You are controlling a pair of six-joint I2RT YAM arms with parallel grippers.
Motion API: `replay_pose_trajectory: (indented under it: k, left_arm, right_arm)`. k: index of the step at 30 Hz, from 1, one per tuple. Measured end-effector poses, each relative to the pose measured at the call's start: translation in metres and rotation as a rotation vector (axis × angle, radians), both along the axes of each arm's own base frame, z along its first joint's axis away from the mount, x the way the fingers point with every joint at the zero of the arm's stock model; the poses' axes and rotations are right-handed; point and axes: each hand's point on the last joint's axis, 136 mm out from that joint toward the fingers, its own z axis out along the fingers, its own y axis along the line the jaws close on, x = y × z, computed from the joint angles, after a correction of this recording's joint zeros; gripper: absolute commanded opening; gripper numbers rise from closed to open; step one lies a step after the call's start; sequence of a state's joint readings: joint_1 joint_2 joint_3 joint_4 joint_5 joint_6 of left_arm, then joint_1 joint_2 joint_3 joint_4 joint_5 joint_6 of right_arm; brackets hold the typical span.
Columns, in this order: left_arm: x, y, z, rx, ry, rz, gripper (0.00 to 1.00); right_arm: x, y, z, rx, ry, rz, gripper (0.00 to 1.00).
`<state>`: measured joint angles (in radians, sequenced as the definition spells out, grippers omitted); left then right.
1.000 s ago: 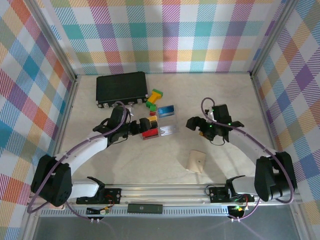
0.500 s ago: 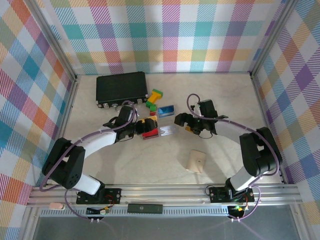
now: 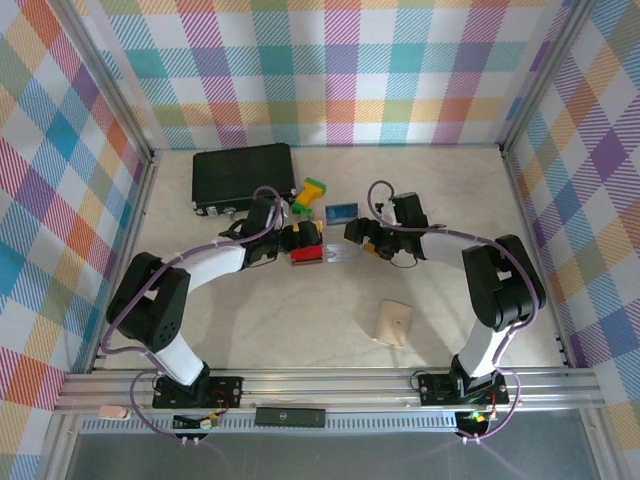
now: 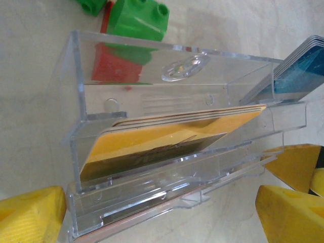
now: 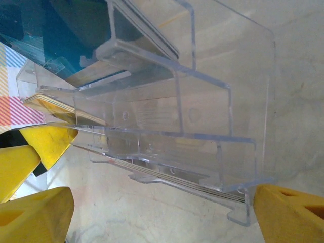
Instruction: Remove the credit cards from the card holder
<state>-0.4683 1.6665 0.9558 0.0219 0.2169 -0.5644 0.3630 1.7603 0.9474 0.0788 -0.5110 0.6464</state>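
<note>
A lab test cell: a pale table [image 3: 330, 320] walled in by checked cloth panels [image 3: 330, 70] on a metal frame [image 3: 330, 385], two robot arms bolted at the near edge.

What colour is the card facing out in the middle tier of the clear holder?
Yellow-orange card, best seen in the left wrist view.

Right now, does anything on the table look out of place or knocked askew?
One flat tan wallet-like piece lies alone on the table, well toward the near edge and away from the clear card holder, where yellow and blue cards sit in tiers. Otherwise nothing stands out.
</note>
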Motion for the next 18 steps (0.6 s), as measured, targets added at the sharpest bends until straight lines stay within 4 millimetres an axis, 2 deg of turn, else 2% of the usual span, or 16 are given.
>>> replay_pose_trajectory:
  k: [4, 10, 13, 15, 18]
  left_arm:
    - [0.013, -0.001, -0.002, 0.014, -0.019, 0.011, 0.96]
    - [0.013, -0.002, -0.004, 0.03, -0.026, -0.004, 0.99]
    - [0.011, 0.0, -0.004, 0.042, -0.026, -0.004, 1.0]
    - [0.008, 0.005, -0.002, 0.056, -0.028, 0.001, 1.0]
    - [0.0, 0.014, 0.009, 0.076, -0.046, 0.009, 1.0]
  right_arm:
    - [0.01, 0.0, -0.001, -0.012, -0.015, -0.012, 0.91]
    - [0.01, -0.006, -0.002, -0.068, -0.028, -0.031, 0.94]
    - [0.002, -0.016, 0.006, -0.122, -0.04, -0.053, 0.95]
    - [-0.008, -0.027, 0.02, -0.16, -0.055, -0.075, 0.95]
    - [-0.03, -0.047, 0.038, -0.21, -0.061, -0.113, 0.94]
